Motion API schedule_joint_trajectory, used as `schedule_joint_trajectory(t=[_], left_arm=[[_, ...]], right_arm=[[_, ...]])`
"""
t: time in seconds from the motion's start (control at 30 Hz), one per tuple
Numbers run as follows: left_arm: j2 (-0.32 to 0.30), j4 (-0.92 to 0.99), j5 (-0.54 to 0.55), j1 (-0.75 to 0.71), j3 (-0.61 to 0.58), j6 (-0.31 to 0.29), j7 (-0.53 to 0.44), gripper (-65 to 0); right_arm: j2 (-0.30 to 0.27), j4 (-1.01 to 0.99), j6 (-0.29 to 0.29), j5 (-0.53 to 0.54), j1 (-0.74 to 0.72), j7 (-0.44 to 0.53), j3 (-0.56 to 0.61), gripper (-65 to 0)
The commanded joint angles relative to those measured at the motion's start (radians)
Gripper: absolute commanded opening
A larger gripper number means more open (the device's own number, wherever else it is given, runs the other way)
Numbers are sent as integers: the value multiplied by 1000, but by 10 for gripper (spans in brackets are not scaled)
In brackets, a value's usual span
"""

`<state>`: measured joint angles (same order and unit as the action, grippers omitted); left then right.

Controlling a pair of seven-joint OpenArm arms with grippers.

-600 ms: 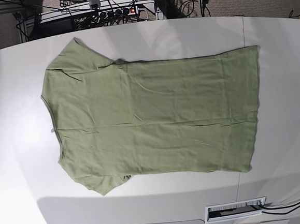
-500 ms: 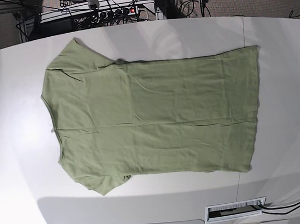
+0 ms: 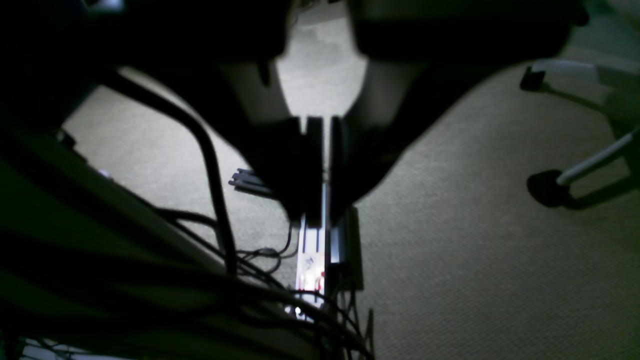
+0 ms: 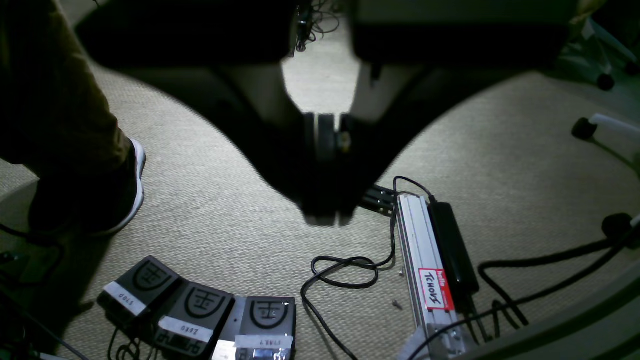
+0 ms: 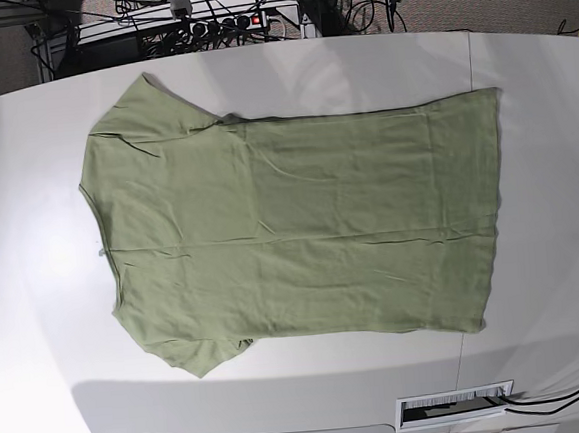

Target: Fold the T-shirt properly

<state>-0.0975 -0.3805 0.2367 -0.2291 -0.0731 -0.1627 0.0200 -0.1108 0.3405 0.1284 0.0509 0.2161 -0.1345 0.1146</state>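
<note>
The sage-green T-shirt [image 5: 290,226] lies spread flat on the white table [image 5: 547,176] in the base view, neckline to the left, hem to the right, both short sleeves out. Only the tips of my grippers show at the top edge of that view. In the left wrist view my left gripper [image 3: 325,200] hangs over the carpeted floor with its dark fingers [image 3: 300,170] pressed together and nothing between them. In the right wrist view my right gripper [image 4: 327,200] is likewise shut and empty above the carpet. The shirt does not appear in either wrist view.
Cables and power strips [image 5: 214,22] lie behind the table's far edge. A slot with a label [image 5: 455,402] sits at the near edge. Below the right gripper are three foot pedals [image 4: 200,315], an aluminium rail [image 4: 425,265], cables and a person's shoe [image 4: 120,200]. Chair castors [image 3: 545,187] stand near the left gripper.
</note>
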Motion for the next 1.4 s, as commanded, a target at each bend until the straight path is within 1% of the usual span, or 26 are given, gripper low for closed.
schedule_joint_trajectory(t=[0.0,0.33,0.4,0.47,0.53,0.6,0.73,0.87,1.03,1.17,1.23,1.3,1.37], left_arm=[[-3,-4,3,-7,-3,-14,-6,-650],[-3,-4,2,-10,-3,-14,-3,-650],[-6,-5,0,-20,-3,-14,1,-650],[-12,-10,-35,-43,-3,-15,-11,-650],[-25,-29,-80,-83,-3,-35,-54,-650],[-47,-65,-88,-134,-3,-71,-76,-650],[-110,-173,-59,-259,-3,-123,-82,-650],[-194,-323,12,-400,-3,-150,-100,-650],[-296,-552,21,-559,-3,-149,-100,-650],[-366,-733,22,-679,-2,-147,-99,-650],[-390,-811,21,-732,-2,-123,-100,-650],[-406,-881,17,-774,-2,-76,-99,-650],[-416,-943,-10,-808,-2,-29,-100,-650]], right_arm=[[-5,5,2,0,6,-4,2,-650],[-6,5,2,-1,12,-17,2,-650],[-6,5,2,-21,26,-16,2,-650],[-6,5,2,-51,47,-11,2,-650],[-15,6,3,-68,69,-5,2,-650],[-30,6,3,-67,91,-4,2,-650],[-85,19,5,-64,136,-18,2,-650],[-164,126,5,-20,216,-61,2,-650],[-275,370,5,-17,364,-101,2,-650],[-348,608,4,-18,515,-124,2,-650],[-378,720,3,-18,591,-123,2,-650],[-404,823,3,-18,655,-125,1,-650],[-423,919,2,-44,711,-125,0,-650]])
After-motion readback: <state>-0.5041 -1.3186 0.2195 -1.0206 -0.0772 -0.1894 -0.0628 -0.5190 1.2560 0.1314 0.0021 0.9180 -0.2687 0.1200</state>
